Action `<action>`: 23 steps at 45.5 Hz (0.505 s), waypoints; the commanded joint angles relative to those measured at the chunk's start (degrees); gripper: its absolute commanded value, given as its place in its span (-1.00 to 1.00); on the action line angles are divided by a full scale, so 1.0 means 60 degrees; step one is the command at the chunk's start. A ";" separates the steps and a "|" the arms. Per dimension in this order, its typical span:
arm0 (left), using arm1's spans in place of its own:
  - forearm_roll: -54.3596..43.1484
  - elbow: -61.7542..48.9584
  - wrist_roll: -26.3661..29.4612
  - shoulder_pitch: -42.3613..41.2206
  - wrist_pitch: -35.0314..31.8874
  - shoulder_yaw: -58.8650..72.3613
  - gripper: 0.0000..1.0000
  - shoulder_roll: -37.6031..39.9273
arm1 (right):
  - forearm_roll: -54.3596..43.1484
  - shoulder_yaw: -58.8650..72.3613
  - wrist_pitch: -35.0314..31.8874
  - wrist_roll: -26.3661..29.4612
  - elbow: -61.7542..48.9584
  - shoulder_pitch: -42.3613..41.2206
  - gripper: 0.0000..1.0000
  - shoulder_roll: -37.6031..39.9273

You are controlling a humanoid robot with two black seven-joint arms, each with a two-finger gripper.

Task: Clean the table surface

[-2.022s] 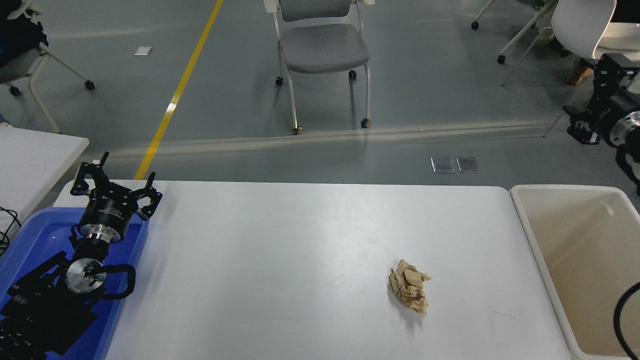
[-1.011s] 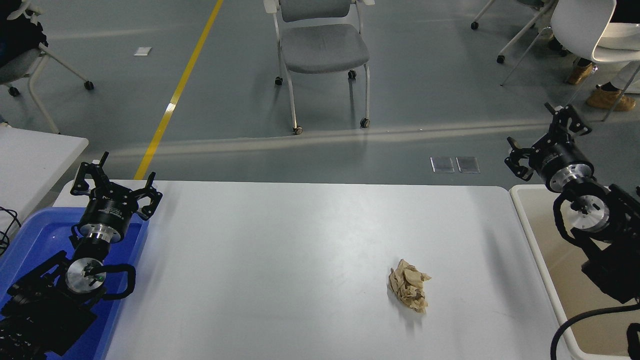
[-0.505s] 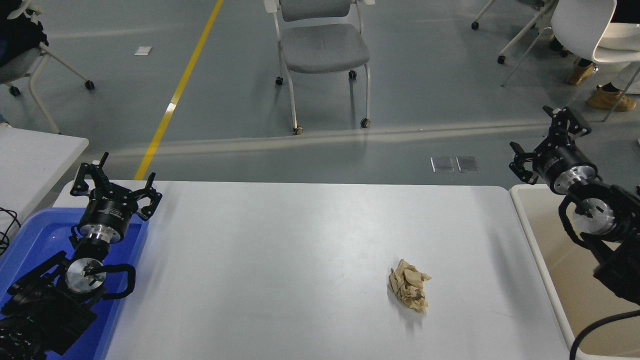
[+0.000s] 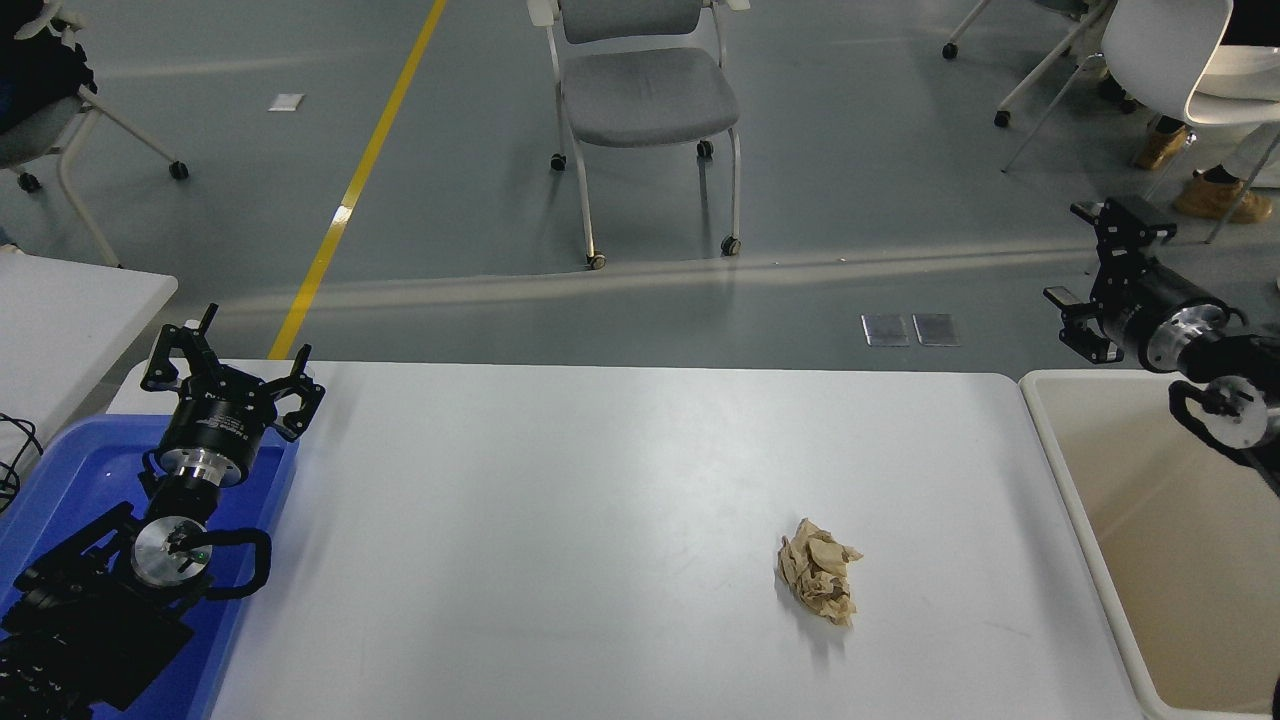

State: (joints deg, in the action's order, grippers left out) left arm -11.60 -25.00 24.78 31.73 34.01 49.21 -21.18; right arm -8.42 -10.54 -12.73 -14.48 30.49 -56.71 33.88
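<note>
Since a second ago your right gripper [image 4: 1085, 265] has swung away from the table, sinking toward the far right and turning side-on; nothing else has shifted. It now hangs over the floor beyond the far right corner of the table surface [image 4: 560, 480], just past the far end of the cream bin [image 4: 1090, 560] that stands against the table's right edge. Its fingers stand apart and hold nothing.

What you need lies back toward you and to the left of that hand: the crumpled brown paper [image 4: 818, 570] sits on the table surface, in its right half, nearer the near edge than the far one, well apart from the gripper. Its long axis runs roughly from far to near, tipped slightly rightward at the near end. I judge the right arm to be much the nearer one, so the reach would be a pull inward and down, with the fingers spanning the wad's short width.

Your left gripper [image 4: 230, 370] is parked at the table's far left corner, above the blue tray [image 4: 60, 470], fingers spread and empty.
</note>
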 commanded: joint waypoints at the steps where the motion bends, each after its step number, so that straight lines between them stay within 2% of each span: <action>1: 0.0000 0.0006 0.0000 0.0000 0.0000 0.0001 1.00 0.0000 | -0.0134 0.1857 -0.0822 -0.0003 0.0016 -0.0728 0.98 0.0184; 6: 0.0000 0.0006 0.0000 0.0000 0.0000 0.0001 1.00 -0.0015 | -0.1420 0.2473 -0.1526 -0.0178 0.0001 -0.1153 0.98 0.0184; 15: 0.0000 -0.0009 0.0000 0.0000 0.0000 0.0001 1.00 0.0000 | -0.5009 0.2401 -0.1629 -0.1028 0.0176 -0.1578 0.98 0.0140; 19: 0.0000 0.0006 0.0000 0.0000 0.0000 0.0001 1.00 0.0000 | -0.5758 0.2415 -0.1760 -0.1087 0.0615 -0.1871 0.98 0.0140; 23: 0.0000 -0.0008 0.0000 0.0000 0.0000 0.0001 1.00 0.0000 | -0.6168 0.2546 -0.2359 -0.1087 0.1550 -0.2338 0.98 0.0140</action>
State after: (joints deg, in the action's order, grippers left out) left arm -11.60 -25.00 24.78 31.73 34.01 49.22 -21.18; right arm -33.89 2.70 -22.16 -19.36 33.02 -65.89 34.73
